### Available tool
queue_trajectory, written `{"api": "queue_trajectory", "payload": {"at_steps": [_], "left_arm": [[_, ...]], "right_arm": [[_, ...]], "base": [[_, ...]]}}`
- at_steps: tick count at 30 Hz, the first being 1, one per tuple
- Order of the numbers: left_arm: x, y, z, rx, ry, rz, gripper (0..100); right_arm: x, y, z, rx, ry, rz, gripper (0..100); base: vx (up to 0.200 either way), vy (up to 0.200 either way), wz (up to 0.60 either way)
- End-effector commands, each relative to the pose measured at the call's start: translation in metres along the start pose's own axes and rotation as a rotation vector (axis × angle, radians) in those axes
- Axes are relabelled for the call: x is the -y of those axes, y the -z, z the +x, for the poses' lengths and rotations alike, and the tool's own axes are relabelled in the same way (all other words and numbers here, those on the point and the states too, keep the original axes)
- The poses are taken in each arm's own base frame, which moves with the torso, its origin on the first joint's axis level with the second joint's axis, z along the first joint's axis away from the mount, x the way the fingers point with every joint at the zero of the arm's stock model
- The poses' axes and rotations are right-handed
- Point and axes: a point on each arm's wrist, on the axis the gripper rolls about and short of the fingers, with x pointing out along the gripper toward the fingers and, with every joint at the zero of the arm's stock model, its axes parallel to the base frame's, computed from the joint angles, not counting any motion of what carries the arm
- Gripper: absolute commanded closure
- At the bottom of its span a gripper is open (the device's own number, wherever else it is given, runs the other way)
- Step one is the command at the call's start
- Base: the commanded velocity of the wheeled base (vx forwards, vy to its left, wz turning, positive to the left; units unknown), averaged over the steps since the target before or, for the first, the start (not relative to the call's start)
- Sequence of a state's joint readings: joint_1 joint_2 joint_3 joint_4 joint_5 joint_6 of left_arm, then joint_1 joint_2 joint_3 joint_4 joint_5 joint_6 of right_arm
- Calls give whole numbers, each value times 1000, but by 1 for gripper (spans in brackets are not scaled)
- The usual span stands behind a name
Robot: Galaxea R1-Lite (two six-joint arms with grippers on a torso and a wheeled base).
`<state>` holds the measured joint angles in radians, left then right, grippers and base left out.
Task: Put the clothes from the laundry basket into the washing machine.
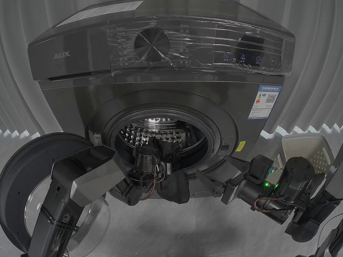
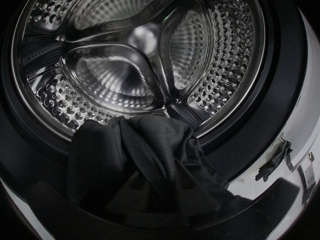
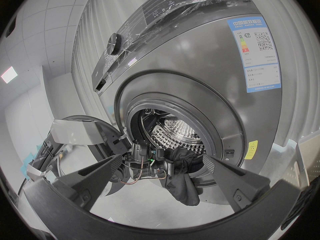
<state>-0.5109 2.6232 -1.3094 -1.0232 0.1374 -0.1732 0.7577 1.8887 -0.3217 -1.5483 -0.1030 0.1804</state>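
Observation:
A black garment (image 1: 175, 188) lies over the lower lip of the washing machine's (image 1: 160, 90) round opening. Part of it rests inside the steel drum (image 2: 133, 50) and part hangs down outside. In the left wrist view the garment (image 2: 140, 150) is bunched close to the camera at the drum's rim. My left gripper (image 1: 159, 165) is at the lower edge of the opening, right against the cloth. My right gripper (image 1: 219, 172) hovers open and empty to the right of the opening, pointing at the hanging garment (image 3: 183, 184). The white laundry basket (image 1: 311, 150) stands at the right.
The machine's round door (image 1: 21, 182) is swung wide open on the left, next to my left arm. Grey floor (image 1: 178, 225) stretches in front of the machine. Pleated curtains (image 1: 321, 54) hang behind and beside it.

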Motion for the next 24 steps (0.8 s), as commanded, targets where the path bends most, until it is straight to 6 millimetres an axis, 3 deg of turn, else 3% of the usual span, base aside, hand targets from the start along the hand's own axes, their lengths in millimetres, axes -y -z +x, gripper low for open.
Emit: {"api": "queue_trajectory", "payload": {"at_steps": [1,11,13,24], "left_arm": [[4,-8,6,46,6,-13,100],[8,-52,18,239,-4,-74,100],[0,-60,23,270,-17,-81,100],[-11,-75,36,338,-44,-94,100]], "right_arm": [[-2,0,0,1,-7,4,0],[-2,-1,1,8,-8,5,0],[-2,-1,1,10,-8,5,0],[-2,0,1,4,-7,4,0]], "base": [[0,0,0],[0,0,0],[0,0,0],[0,0,0]]}}
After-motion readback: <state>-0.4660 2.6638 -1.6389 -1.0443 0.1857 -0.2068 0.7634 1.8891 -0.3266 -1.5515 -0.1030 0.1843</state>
